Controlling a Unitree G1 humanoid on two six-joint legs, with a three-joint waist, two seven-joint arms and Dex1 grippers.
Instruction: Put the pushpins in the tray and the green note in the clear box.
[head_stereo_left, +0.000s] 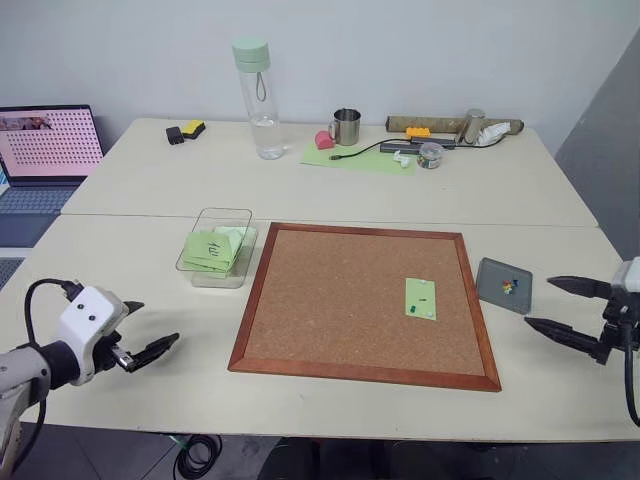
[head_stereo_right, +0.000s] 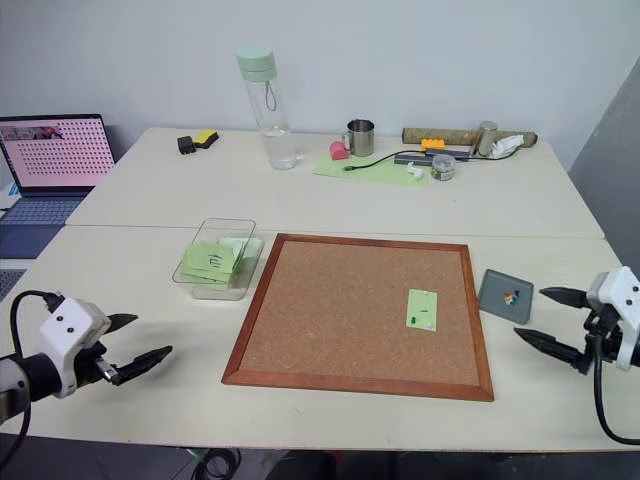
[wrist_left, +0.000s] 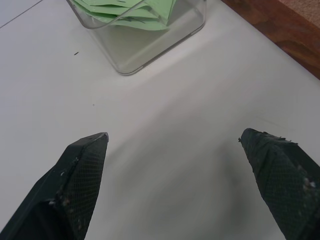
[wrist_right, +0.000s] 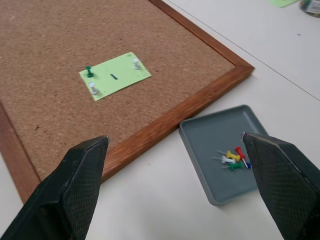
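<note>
Right wrist view has the green note (wrist_right: 114, 75) fastened to the corkboard (wrist_right: 45, 30) by three pushpins (wrist_right: 89, 70), the tray (wrist_right: 230, 150) just beside the frame. Both claws hang wide and empty, left claw (head_stereo_left: 140, 327) near the clear box (head_stereo_left: 217, 248), right claw (head_stereo_left: 560, 306) beside the tray.

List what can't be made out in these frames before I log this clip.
- Marks on the notes in the clear box: too small in the eye views; the left wrist view cuts the box off at its edge.
- Dark mark on the green note: too small to read.
- Number of pushpins in the tray: they overlap in a pile; the right claw finger covers the tray's right edge.
- Small items beside the cup: too distant.
</note>
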